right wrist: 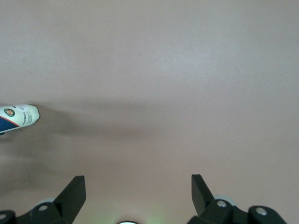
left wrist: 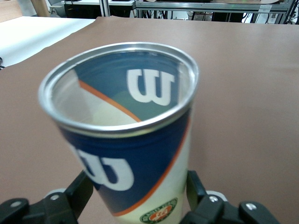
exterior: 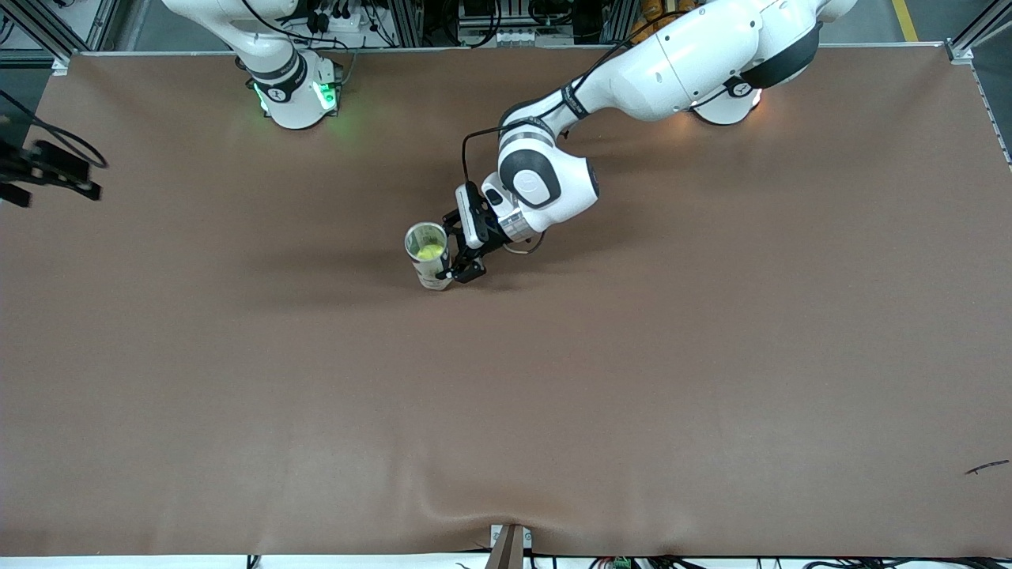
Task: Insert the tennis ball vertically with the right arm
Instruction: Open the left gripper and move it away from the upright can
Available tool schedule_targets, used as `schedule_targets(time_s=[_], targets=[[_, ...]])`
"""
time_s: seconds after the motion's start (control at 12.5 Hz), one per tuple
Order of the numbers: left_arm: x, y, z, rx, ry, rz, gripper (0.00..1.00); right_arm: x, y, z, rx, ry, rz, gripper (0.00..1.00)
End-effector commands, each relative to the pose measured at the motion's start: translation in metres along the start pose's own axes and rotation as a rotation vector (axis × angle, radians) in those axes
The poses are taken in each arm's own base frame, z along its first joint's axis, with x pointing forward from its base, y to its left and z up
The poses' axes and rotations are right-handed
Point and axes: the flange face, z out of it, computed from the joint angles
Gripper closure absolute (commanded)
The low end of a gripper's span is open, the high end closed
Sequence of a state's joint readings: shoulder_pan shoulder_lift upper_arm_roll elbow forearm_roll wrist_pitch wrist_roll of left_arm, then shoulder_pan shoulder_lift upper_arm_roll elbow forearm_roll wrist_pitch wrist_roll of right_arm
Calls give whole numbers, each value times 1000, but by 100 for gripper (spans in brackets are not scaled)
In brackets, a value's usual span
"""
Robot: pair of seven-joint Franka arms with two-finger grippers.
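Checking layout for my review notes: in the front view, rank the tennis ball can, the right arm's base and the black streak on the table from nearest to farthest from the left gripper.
1. Tennis ball can, in the left gripper.
2. Right arm's base, at the robots' edge.
3. Black streak, nearest the front camera, toward the left arm's end.

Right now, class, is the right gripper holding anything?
No. The right gripper is open over the bare table, with nothing between its fingers.
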State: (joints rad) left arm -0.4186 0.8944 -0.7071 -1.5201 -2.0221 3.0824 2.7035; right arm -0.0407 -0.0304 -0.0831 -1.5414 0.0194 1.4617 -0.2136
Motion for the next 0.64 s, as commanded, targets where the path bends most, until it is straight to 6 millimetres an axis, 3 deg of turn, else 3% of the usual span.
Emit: schedule_targets(time_s=[0.0, 0.08, 0.24, 0.56], targets=[[10, 6, -6, 8, -5, -12, 8, -10, 6, -10, -6, -21, 11, 0], [9, 6, -6, 7, -6, -9, 0, -11, 4, -9, -1, -36, 65, 0], [9, 6, -6, 7, -6, -10, 0, -13, 0, -11, 10, -46, 192, 0], [3, 3, -18, 7, -20, -11, 0, -13, -3, -12, 15, -48, 228, 0]])
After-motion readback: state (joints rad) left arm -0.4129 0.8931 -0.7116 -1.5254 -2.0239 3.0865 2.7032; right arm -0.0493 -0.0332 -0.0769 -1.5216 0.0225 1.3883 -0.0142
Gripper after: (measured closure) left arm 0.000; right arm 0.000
